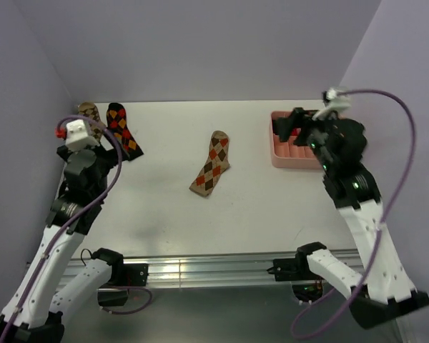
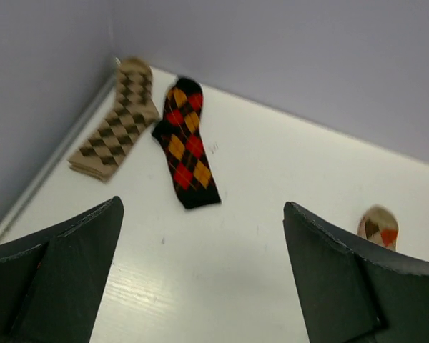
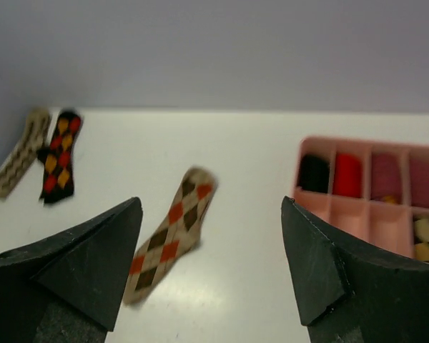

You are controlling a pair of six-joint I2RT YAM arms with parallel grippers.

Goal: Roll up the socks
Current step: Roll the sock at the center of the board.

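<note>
The left tool (image 2: 201, 230) and right tool (image 3: 211, 214) hang spread, empty. The tan sock (image 1: 91, 114) and black sock (image 1: 124, 130) lie flat far left. The beige sock (image 1: 211, 163) lies mid-tabletop (image 1: 272, 207), probably for both arms to reach. The tray (image 1: 280, 158) sits far right.

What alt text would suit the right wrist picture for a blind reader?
A beige argyle sock lies flat on the table, framed by the open right hand. Pink tray of rolled socks at right; two more argyle socks far left.
</note>
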